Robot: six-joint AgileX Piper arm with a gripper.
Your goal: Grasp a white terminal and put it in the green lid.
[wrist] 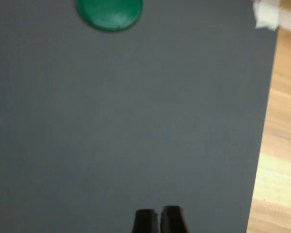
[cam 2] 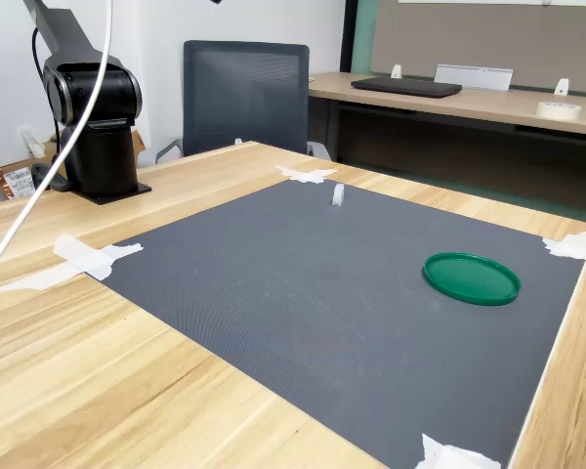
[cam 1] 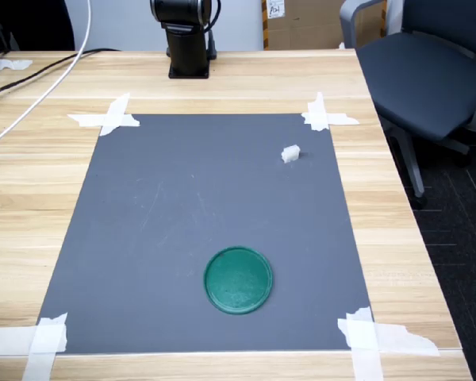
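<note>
Claw [wrist: 159, 219] high over grey mat [cam 1: 182, 206], tips nearly together, nothing held. White terminal [cam 1: 290, 153] near mat's far corner on first exterior view's right, well apart from green lid [cam 1: 238, 279]. Best approach: spread tips, centre over terminal, descend straight, grip its narrow sides. Readable writing: none.

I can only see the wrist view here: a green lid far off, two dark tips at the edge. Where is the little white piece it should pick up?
Observer: The white terminal sits on the grey mat, near the far corner on the first exterior view's right.
Operator: Is anything inside the lid?
Observer: No, the green lid is empty in both exterior views.
Operator: What anchors the arm?
Observer: A black base on the wooden table, beyond the mat.
</note>
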